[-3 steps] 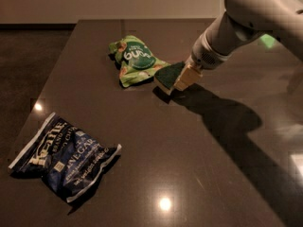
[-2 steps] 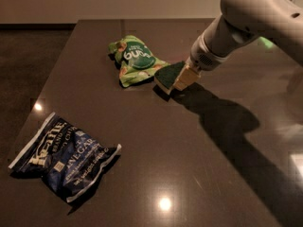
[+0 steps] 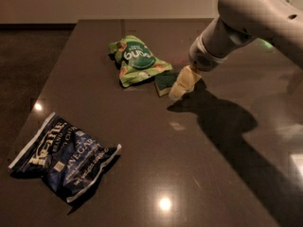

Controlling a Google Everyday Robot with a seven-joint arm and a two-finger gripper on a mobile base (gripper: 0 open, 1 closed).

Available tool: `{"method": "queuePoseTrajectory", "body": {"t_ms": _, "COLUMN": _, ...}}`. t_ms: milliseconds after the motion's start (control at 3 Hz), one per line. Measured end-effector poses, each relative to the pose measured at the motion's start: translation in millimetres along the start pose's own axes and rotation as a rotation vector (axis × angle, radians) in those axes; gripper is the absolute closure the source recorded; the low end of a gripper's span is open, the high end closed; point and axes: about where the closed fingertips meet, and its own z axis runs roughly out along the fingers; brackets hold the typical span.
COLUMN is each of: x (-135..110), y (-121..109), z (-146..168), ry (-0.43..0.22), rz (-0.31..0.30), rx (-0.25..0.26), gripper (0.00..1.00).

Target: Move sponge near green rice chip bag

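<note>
Dark table [image 3: 142, 145] holds the green rice chip bag [image 3: 137, 60]. Right beside that bag sits the sponge [image 3: 164, 82], as the job wants. Our gripper [image 3: 182, 85] is at the sponge's other side; it is open and not gripping.

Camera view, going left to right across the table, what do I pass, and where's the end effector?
dark blue bag → green rice chip bag → sponge → end effector, which sits right at the sponge's right side.
</note>
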Motion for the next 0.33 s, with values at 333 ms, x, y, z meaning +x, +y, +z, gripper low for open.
{"method": "queuePoseTrajectory", "body": {"t_ms": 333, "x": 0.0, "y": 0.0, "z": 0.0, "ry": 0.0, "rz": 0.0, "rx": 0.0, "gripper": 0.0}}
